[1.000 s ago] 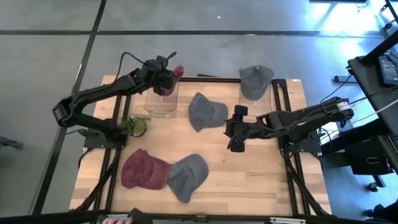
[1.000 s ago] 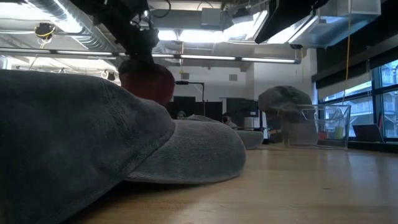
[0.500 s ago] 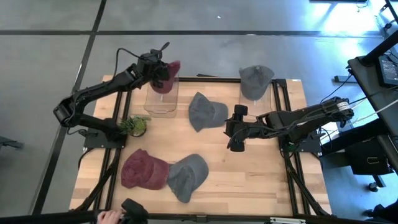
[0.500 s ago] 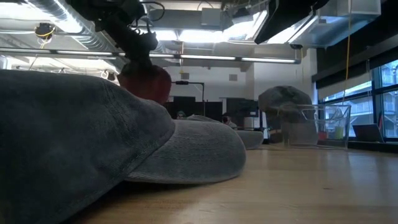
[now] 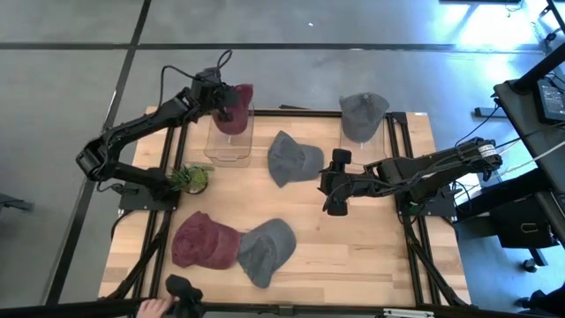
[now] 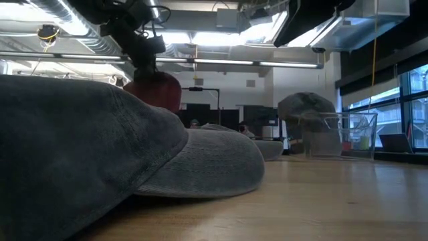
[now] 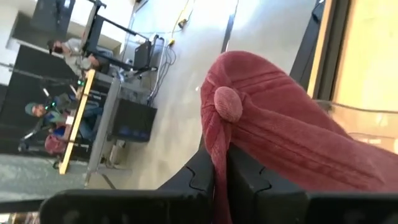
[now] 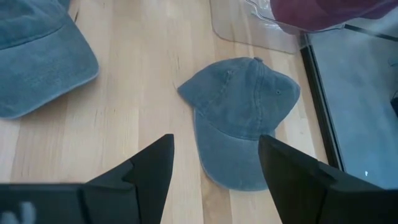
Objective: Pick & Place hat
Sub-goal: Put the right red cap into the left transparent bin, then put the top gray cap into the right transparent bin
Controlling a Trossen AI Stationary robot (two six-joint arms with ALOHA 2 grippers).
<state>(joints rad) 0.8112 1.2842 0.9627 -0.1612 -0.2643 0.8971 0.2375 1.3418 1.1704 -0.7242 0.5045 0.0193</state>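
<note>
High view: left tool [image 5: 222, 103] is pinched on the red hat [image 5: 235, 109], which hangs above the clear container [image 5: 229, 141] near the desk's [image 5: 371, 256] far-left corner. Right tool [image 5: 333, 196] waits over mid-desk toward the right edge, beside a grey hat [image 5: 290, 158]. Another grey hat [image 5: 362, 113] sits on a second clear container at the far-right corner; a red hat and a grey hat overlap [image 5: 231, 246] at the near edge. A small plant [image 5: 191, 178] stands at the left edge. A person's hand [image 5: 152, 308] shows below the near edge.

Low view: the held hat [image 6: 154, 90] hangs in a rounded droop under the tool, crown sagging. Judged soft, light washed cotton; not fragile, not slippery, but it folds, so it may snag on the container rim.

Left wrist view: fingers [image 7: 200, 176] are closed narrowly on a bunched fold of the crown near the top button [image 7: 226, 104]. Judged secure; the brim would be the stiffer place to grip. People sit at a far bench [image 7: 73, 121].

Right wrist view: fingers [image 8: 151, 163] stand wide, holding nothing, over the grey hat [image 8: 244, 115].

No brand, label or writing is readable in any view.
</note>
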